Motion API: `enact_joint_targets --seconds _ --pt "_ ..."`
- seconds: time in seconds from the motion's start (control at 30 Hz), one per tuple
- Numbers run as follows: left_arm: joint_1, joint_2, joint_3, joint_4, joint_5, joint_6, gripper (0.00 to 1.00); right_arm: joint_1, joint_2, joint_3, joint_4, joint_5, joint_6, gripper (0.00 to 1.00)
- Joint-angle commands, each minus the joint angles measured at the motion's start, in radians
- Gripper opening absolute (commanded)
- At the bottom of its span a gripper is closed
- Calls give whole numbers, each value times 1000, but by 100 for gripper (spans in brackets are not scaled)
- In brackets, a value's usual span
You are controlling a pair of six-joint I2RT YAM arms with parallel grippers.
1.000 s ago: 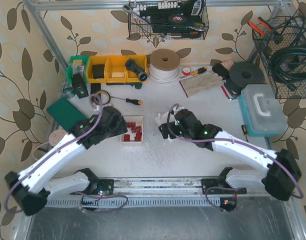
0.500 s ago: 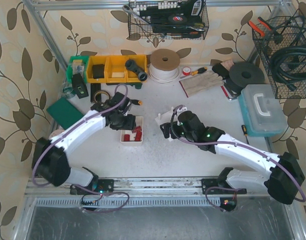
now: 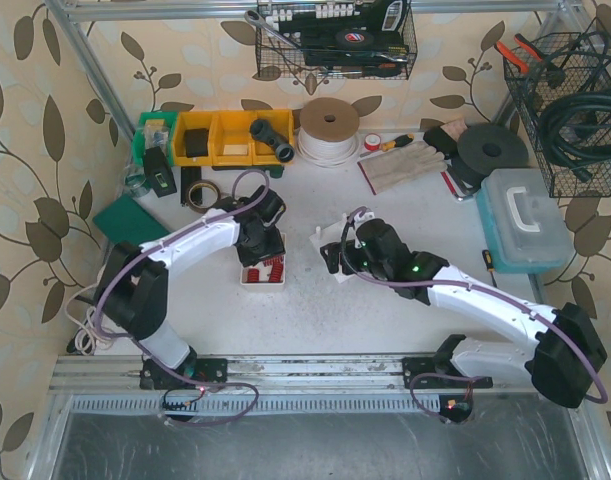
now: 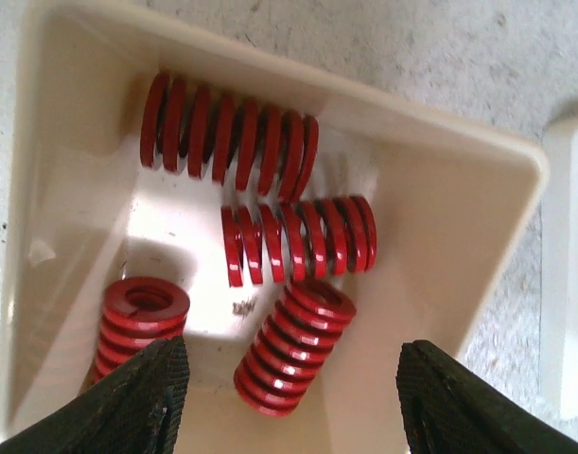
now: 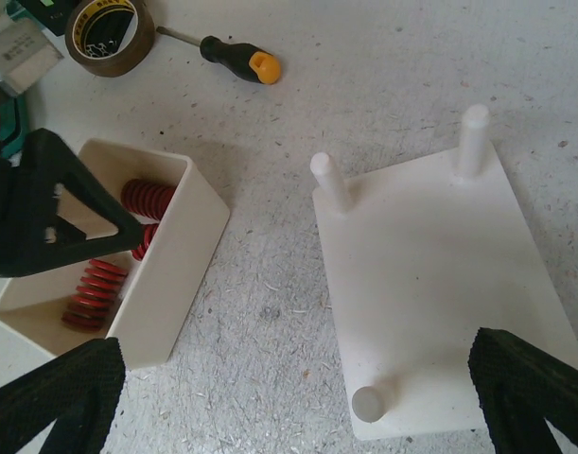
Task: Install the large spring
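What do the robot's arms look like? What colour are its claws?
The left arm and right arm have smooth white shells with black joints. A thin purple cable loops along each one, and small green lights glow on the right arm. The left claw and right claw have black, rough-looking fingers.

- The table (image 3: 305,310) is a pale grey surface, speckled and scuffed, evenly lit with only soft shadows.
- The back wall (image 3: 465,55) and the left wall (image 3: 30,160) carry beige wallpaper with brown leaves on curling stems.
- An aluminium post (image 3: 93,75) rises at the far left corner, and a bar (image 3: 165,8) runs above the far edge.
- A wire basket (image 3: 335,72) hangs at the middle of the back wall; a second wire basket (image 3: 545,178) hangs at the far right corner.
- A slotted metal rail (image 3: 315,368) lies along the near edge.
- Past the near edge lies a dull grey sheet (image 3: 315,445), perhaps a floor or a lower shelf.
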Motion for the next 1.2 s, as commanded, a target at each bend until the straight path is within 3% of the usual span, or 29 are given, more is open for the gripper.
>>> enact_joint_targets --seconds 0.0,0.4,0.6,0.87,1.17 --pt "-7 66 69 -43 -73 -106 64 -10 11 23 23 -20 8 98" --pt "-9 178 77 10 -63 -128 64 -31 25 16 43 -51 15 98" --pt "-12 182 33 112 -43 -137 71 -33 42 23 43 -61 14 98" --pt "-15 126 -17 180 -48 -171 71 -34 46 27 40 -62 13 97" --pt "-28 131 26 112 -45 -219 69 -36 52 29 37 -62 13 97"
